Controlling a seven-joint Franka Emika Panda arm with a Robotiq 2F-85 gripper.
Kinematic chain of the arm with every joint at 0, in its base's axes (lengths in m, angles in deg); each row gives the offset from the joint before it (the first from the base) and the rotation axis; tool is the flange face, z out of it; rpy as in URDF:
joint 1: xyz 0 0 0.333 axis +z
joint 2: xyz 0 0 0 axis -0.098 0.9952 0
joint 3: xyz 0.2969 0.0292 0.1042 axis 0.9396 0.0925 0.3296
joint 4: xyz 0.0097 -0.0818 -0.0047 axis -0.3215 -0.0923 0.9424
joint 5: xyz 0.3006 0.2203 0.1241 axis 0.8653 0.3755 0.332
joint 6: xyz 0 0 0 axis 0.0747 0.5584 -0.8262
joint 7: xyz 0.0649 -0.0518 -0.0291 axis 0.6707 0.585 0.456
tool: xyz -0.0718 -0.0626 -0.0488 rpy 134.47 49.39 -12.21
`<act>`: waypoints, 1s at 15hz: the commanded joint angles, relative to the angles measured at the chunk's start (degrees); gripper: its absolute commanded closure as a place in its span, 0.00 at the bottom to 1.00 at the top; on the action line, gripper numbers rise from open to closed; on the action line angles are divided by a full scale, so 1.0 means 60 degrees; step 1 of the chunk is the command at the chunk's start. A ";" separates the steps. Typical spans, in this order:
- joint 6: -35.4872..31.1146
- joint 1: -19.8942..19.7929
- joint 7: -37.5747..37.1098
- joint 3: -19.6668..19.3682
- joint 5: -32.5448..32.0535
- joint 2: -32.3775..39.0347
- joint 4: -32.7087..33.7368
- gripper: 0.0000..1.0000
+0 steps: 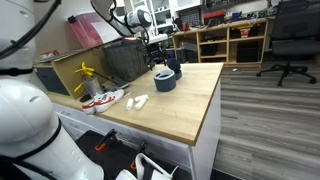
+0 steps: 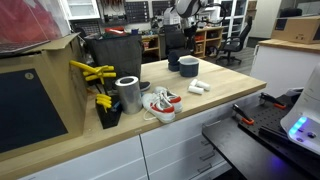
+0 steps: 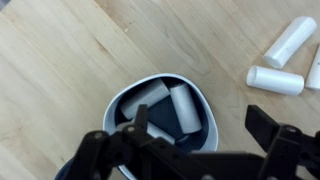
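Note:
A dark blue bowl (image 3: 122, 100) with a pale rim sits on the wooden table and holds white cylinders (image 3: 185, 108). My gripper (image 3: 200, 130) hangs open just above it, one finger over the bowl's inside and the other past its right rim, and it holds nothing. Three more white cylinders (image 3: 275, 80) lie loose on the wood beside the bowl. In both exterior views the gripper (image 1: 158, 62) is right over the bowl (image 1: 165, 81) (image 2: 188, 67), with the loose cylinders (image 1: 140, 101) (image 2: 198, 87) nearer the table's front.
A pair of red-and-white shoes (image 2: 160, 103) (image 1: 101, 98), a metal can (image 2: 127, 93) and yellow-handled tools (image 2: 95, 75) stand toward one end of the table (image 1: 190, 105). A dark round container (image 1: 125, 60) stands behind the bowl. Office chairs and shelves are beyond.

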 commanded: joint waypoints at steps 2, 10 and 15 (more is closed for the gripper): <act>-0.0105 -0.0147 0.1474 0.0080 0.0019 0.0488 0.0136 0.00; -0.1234 -0.0003 0.1585 0.0031 -0.0105 0.0662 -0.0223 0.51; -0.0985 0.0079 0.1556 0.0156 0.0073 0.0530 -0.0251 0.88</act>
